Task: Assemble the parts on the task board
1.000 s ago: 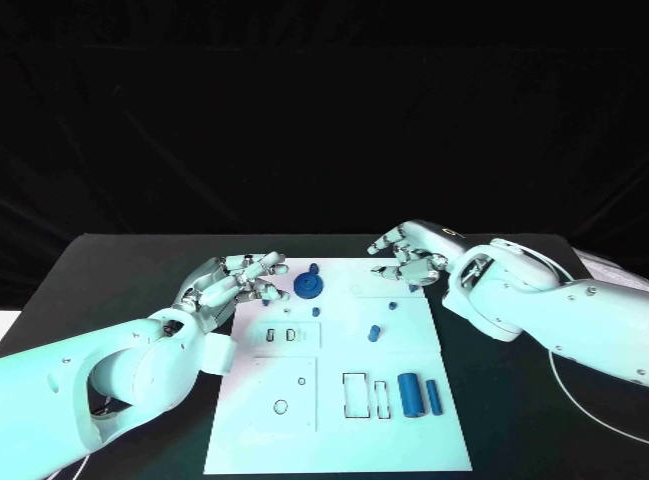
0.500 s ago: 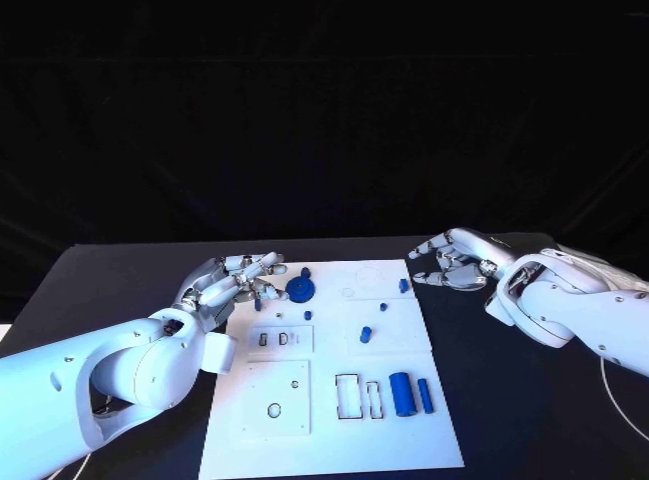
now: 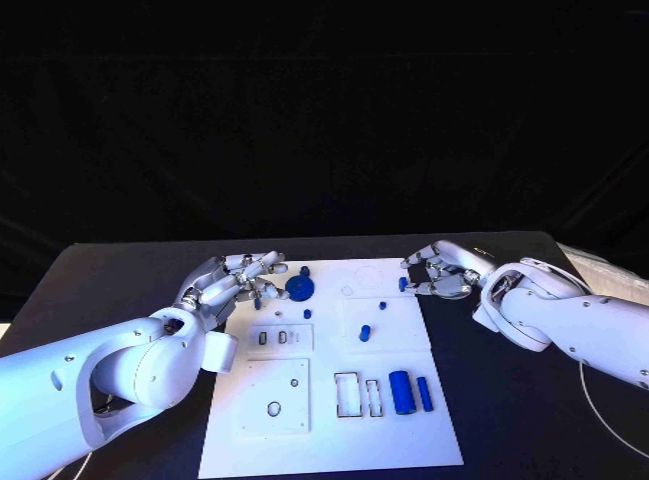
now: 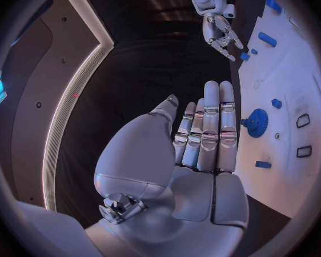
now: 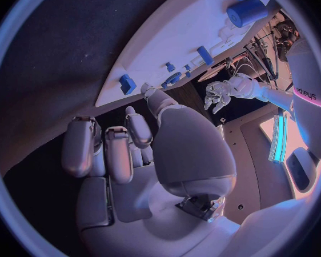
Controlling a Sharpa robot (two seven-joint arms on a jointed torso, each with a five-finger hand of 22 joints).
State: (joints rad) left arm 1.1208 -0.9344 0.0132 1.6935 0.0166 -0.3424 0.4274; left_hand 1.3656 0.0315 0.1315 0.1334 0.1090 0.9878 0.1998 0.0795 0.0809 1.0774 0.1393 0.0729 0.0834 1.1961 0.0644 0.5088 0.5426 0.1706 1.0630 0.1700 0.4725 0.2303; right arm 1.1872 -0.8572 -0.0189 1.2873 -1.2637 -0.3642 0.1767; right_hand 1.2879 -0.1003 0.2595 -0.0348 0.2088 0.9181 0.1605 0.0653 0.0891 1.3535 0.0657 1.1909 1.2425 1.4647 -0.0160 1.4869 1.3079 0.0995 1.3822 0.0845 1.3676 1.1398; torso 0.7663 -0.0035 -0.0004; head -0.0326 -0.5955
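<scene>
Right hand (image 3: 437, 272) beside task board (image 3: 324, 420) (empty)

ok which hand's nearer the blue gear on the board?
Left. The left hand sits just beside the blue gear, at the board's edge; the right hand is across the board, by its opposite edge.

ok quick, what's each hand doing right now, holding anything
Left hand: open, holding nothing, at the task board's edge.
Right hand: fingers curled by a small blue part; grip cannot be told.

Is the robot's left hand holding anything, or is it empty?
Empty. The left robot hand has its fingers stretched out straight beside the task board, with nothing between them.
</scene>
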